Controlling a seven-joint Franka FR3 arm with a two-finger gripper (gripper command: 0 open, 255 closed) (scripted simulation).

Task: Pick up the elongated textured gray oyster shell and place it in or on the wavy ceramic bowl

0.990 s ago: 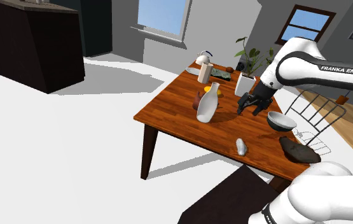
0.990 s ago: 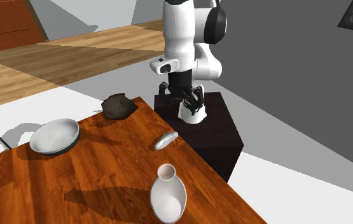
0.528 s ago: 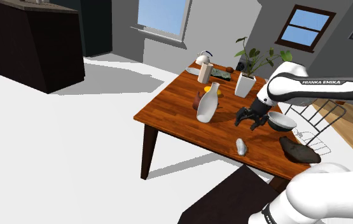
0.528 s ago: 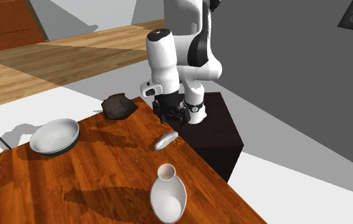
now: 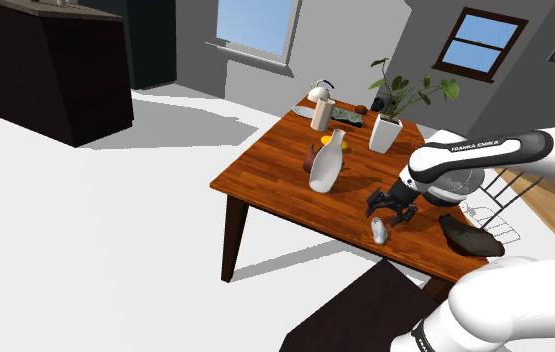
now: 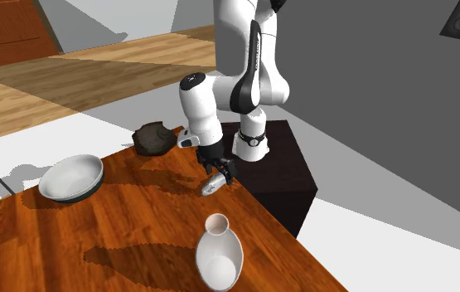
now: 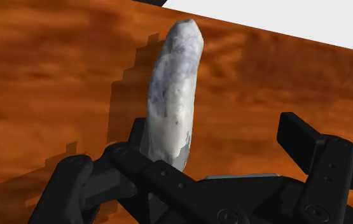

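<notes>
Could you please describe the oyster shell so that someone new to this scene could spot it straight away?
On the brown wooden table, look along the edge nearest the robot's dark stand, just below the black gripper. There lies the oyster shell: a slim, pale grey, mottled sliver lying flat, paler and narrower than the dark lump nearby, and unlike the upright white vase.

Elongated mottled grey oyster shell (image 7: 172, 95) lies flat; white bowl (image 6: 72, 177) stands upright, well apart.

In the shoulder view, the brand name FRANKA EMIKA stands in small white capitals on the black stripe of the forearm link of the arm (image 5: 485, 147), running along that link's length. Nothing else is legible.
</notes>
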